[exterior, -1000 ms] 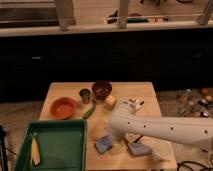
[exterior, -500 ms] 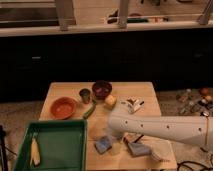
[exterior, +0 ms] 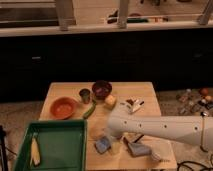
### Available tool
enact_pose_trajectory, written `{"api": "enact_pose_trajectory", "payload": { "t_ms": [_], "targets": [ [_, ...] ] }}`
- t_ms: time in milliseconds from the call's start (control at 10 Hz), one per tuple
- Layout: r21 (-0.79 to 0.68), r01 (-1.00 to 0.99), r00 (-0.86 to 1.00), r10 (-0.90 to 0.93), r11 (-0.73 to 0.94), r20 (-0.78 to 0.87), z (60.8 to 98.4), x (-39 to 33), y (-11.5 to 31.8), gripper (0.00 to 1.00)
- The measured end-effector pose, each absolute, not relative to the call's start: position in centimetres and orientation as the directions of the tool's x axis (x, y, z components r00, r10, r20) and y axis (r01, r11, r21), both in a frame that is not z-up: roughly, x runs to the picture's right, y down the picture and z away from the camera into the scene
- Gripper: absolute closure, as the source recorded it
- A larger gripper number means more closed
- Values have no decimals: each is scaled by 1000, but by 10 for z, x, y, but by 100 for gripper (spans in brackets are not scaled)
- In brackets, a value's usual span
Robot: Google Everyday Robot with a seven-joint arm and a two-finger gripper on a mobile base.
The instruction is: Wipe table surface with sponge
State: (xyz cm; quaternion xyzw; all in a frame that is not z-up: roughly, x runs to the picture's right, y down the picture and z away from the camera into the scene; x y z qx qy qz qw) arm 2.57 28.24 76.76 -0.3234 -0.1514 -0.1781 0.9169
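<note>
Almost nothing has shifted over the last second. The white arm [exterior: 165, 129] reaching in from the right edge has crept only a touch, and the pincer [exterior: 114, 144] hangs where it did, low over the near part of the worktop [exterior: 147, 95]. It stands spread and pinches nothing that I can see. The sponge [exterior: 102, 145] lies flat just left of it, bottom centre, unmoved, so I judge the grasp not yet made and the wiping not begun. Just right of the pincer sits a grey-blue block [exterior: 139, 149], and the green tray [exterior: 50, 127] fills the lower left. Further back are an orange bowl [exterior: 63, 107], a green vegetable [exterior: 90, 110] and a yellow chunk [exterior: 110, 101]. A dark cup [exterior: 85, 94] and a dark red bowl [exterior: 102, 89] stand nearest the far edge.
</note>
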Motion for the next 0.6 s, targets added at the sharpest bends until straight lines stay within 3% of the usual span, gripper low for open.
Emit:
{"api": "enact_pose_trajectory", "payload": {
  "t_ms": [600],
  "targets": [
    [-546, 424, 890, -222, 722, 397, 775, 24, 286, 20]
  ]
}}
